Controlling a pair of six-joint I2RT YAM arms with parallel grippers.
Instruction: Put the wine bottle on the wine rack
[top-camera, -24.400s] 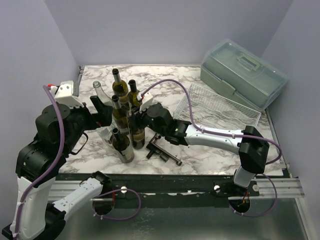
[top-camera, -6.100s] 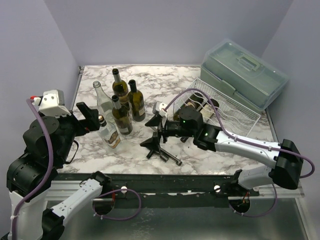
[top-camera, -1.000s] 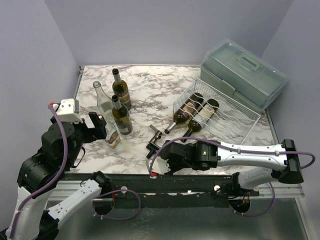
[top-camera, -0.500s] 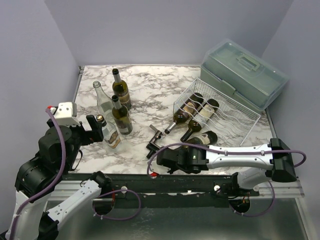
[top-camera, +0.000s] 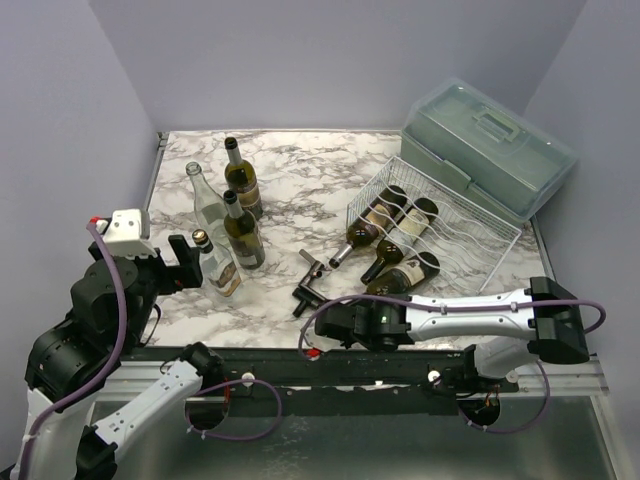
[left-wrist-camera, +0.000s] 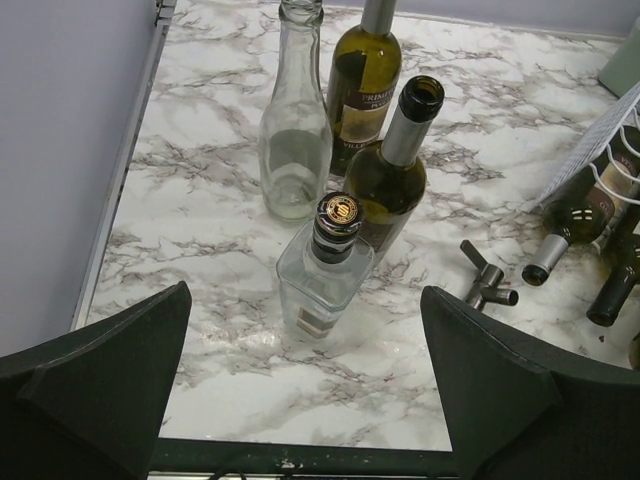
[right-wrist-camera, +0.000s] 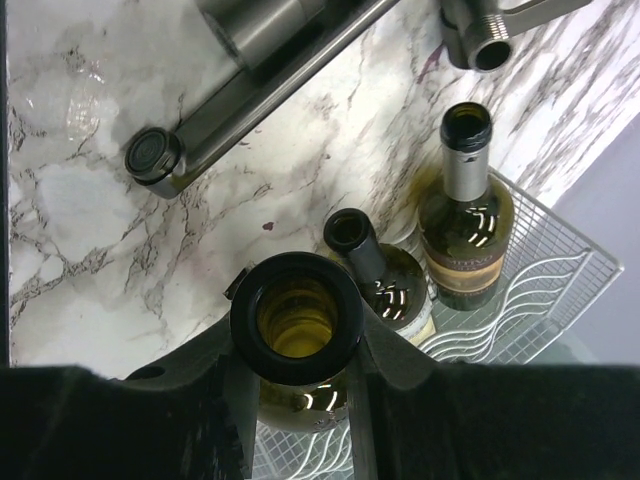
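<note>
Right wrist, end effector (right-wrist-camera: 297, 395) clamping wine bottle (right-wrist-camera: 297, 318)

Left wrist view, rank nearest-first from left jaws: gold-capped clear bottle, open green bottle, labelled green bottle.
1. gold-capped clear bottle, centre, just ahead.
2. open green bottle, behind it, slightly right.
3. labelled green bottle, rearmost.

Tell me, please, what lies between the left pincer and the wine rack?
Top view: a small clear bottle stands there, then a metal tool lies before the wine rack.
</note>
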